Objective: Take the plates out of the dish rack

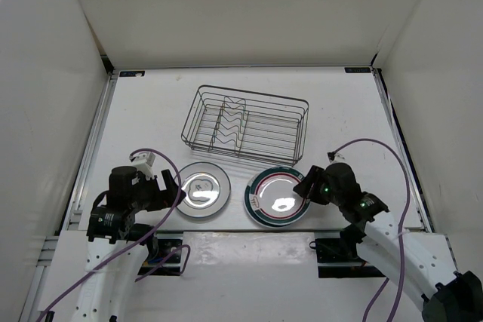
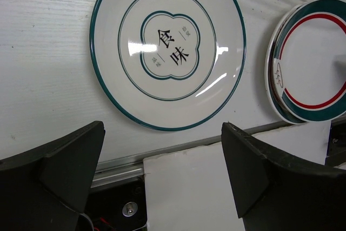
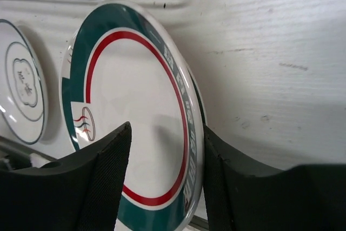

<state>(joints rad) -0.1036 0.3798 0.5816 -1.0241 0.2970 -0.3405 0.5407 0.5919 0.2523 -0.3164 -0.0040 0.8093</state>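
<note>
**Rack empty, plates flat on the table, both grippers spread**

Top view: The rack [image 1: 260,127] stands at 12 o'clock on the table [image 1: 151,111] and holds nothing. Two plate spots lie flat at 6 o'clock from it. The thin-rim plate [image 1: 202,188] is on the left and looks silvery under glare. The banded plate [image 1: 278,196] is on the right, just beside it and not touching. The left gripper [image 1: 167,188] sits at 9 o'clock of the thin-rim plate, near its edge. The right gripper [image 1: 306,186] is at 3 o'clock of the banded plate, over its rim.

Left wrist view: The thin-rim plate [image 2: 168,47] is white with a thin teal edge, teal rings and black characters at its centre. It lies at 12 o'clock from the left gripper [image 2: 162,155], clear of it. The fingers [image 2: 65,171] stand wide apart with nothing between them. At 2 o'clock the banded plate [image 2: 316,63] rests on a lower plate [image 2: 270,79], of which only the rim shows.

Right wrist view: The banded plate [image 3: 135,96] is white with a broad teal band, a thin red ring and a small emblem. Its near rim lies in the gap of the right gripper [image 3: 167,150]. The jaws are spread much wider than the rim. I cannot tell whether either finger touches it. The thin-rim plate [image 3: 21,96] is at 9 o'clock and blurred rack wires are at 12.
</note>
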